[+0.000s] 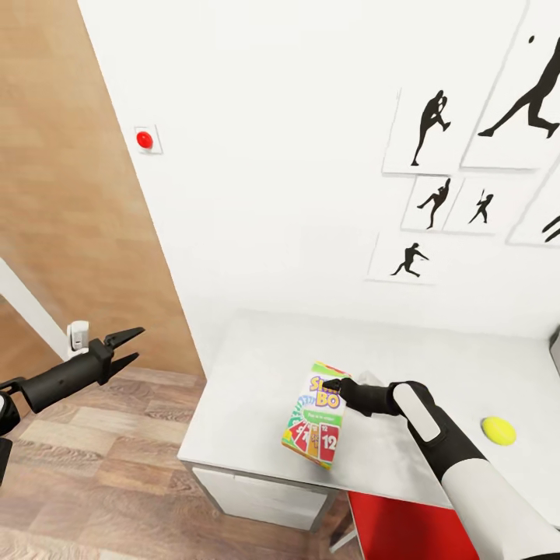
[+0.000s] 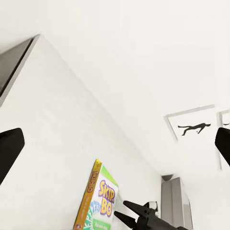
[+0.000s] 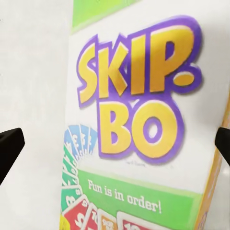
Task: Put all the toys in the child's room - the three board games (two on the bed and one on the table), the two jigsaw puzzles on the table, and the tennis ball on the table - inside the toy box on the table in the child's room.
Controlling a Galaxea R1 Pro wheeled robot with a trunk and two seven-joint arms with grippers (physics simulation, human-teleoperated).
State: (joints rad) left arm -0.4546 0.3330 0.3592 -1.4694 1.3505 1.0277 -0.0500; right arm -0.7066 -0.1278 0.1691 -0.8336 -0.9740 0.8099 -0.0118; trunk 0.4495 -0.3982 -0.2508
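One SKIP-BO board game (image 1: 315, 416) and one tennis ball (image 1: 498, 429) show on the table (image 1: 249, 373); right gripper (image 1: 334, 385), seemingly parted, touches the box's edge; left gripper (image 1: 128, 348) gapes empty.

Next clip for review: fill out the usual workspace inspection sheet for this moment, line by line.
Surface: light-grey table, white front panel below its near edge.
Job's things: SKIP-BO board game lying on the table; tennis ball lying apart from it towards the table's right end.
Clutter: nothing seen.
Grippers: right gripper at the game's upper right edge, whether its jaws grip it cannot be told; left gripper open, empty, over the wood floor left of the table.
Cables: nothing seen.
Surroundings: white wall with athlete silhouette prints, red button on the wall, red object below the table's near edge.
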